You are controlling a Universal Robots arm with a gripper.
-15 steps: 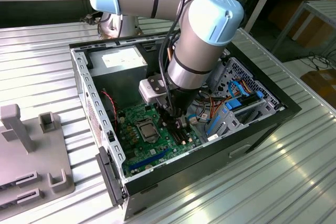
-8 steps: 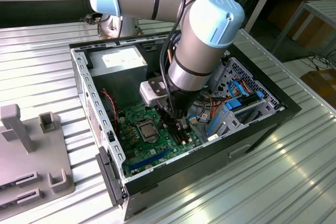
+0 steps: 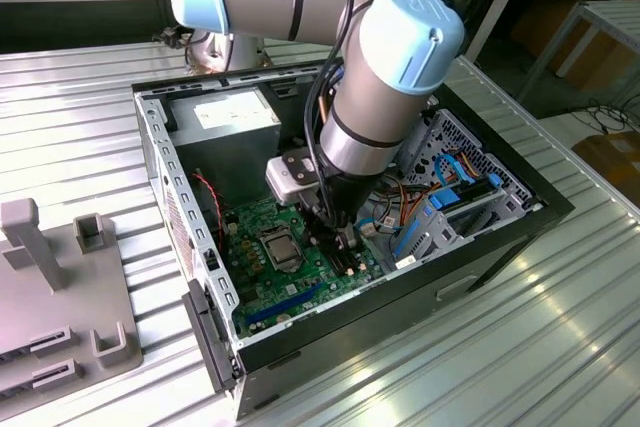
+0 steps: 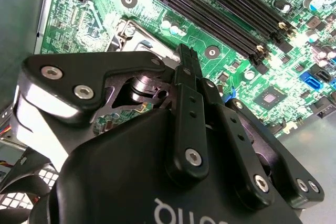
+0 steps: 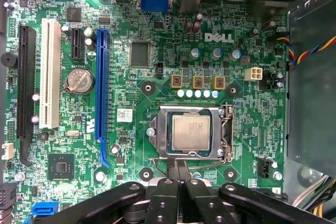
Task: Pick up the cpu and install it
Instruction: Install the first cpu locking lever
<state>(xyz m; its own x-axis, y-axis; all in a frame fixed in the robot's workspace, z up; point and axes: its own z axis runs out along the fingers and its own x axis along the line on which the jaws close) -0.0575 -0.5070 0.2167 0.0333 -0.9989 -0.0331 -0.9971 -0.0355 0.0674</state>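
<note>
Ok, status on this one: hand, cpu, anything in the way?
Hand shut, holding nothing, low over the motherboard beside the socket. Cpu seated in the socket, frame around it. Nothing lying over the cpu.

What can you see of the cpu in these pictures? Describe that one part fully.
The cpu is a small flat square with a plain silver-grey metal top. It lies level inside the metal-framed socket on the green board. The frame surrounds its edges. In the first wrist view the gripper sits just beside the socket, not touching the chip.
</note>
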